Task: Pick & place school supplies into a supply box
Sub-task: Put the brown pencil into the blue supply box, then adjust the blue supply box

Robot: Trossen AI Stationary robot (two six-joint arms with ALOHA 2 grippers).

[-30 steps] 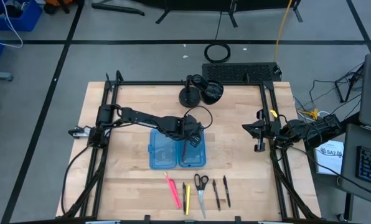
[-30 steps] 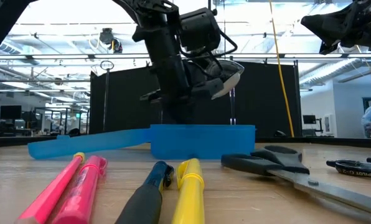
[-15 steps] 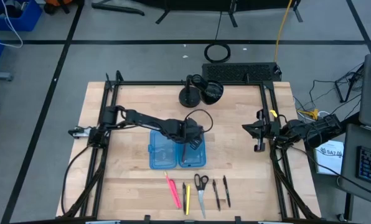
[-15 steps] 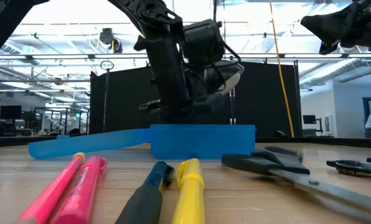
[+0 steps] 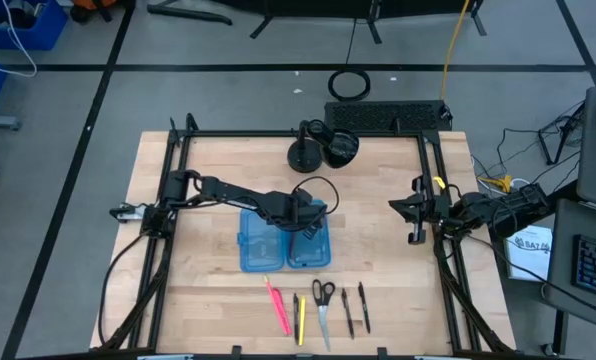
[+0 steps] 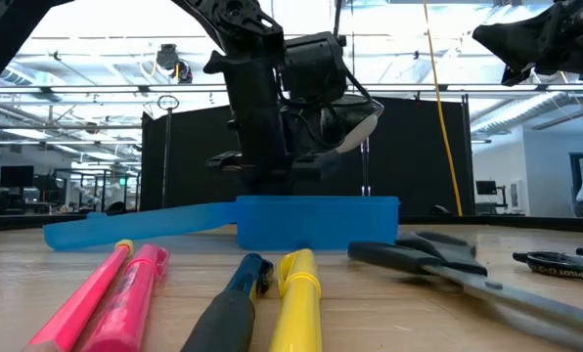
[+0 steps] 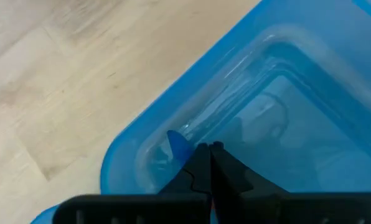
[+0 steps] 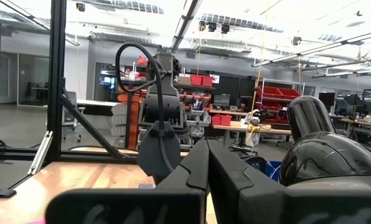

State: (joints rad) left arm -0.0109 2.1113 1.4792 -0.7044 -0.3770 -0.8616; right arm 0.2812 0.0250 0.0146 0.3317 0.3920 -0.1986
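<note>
Honestly, I read some writing on a black pen. My left gripper (image 7: 209,152), fingers pressed together and empty, dips inside the translucent blue supply box (image 5: 285,238), its rounded wall just past the fingertips.

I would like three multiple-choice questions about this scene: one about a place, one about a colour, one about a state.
1. Where is the left tool?
A. over the right half of the box
B. over the scissors
C. off the table

2. What colour is the box?
A. red
B. blue
C. green

3. How is the box?
A. closed
B. open, both halves flat
C. lying on its side

Key:
1 A: the high view shows the tool above the right half.
2 B: the plastic is translucent blue in every view.
3 B: both halves lie side by side on the table.

The scissors lie apart, nearer the table's front edge.
</note>
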